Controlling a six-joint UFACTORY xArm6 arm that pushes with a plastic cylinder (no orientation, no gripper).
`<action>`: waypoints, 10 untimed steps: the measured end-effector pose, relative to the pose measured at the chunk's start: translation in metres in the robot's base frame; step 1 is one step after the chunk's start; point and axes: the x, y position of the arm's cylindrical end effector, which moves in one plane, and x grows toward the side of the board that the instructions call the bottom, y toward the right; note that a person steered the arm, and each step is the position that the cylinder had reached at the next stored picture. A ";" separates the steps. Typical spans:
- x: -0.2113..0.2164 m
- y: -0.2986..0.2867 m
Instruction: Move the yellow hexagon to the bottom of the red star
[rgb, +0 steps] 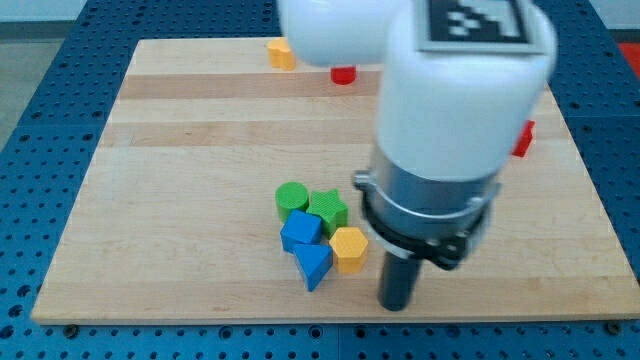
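Observation:
A yellow hexagon (349, 247) lies near the view's bottom centre, at the right edge of a cluster of blocks. My tip (397, 306) rests on the board just right of it and slightly lower, a small gap apart. A red block (524, 138) shows at the view's right, mostly hidden behind the arm. Another red block (343, 74) sits at the top, partly hidden by the arm. I cannot make out either red block's shape.
To the hexagon's left are a green cylinder (292, 199), a second green block (328, 211), a blue block (300, 232) and a blue triangle (313, 266). Another yellow block (281, 53) lies at the top edge. The wooden board (180, 150) ends just below my tip.

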 end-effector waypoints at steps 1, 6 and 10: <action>0.000 -0.021; -0.079 -0.016; -0.151 0.124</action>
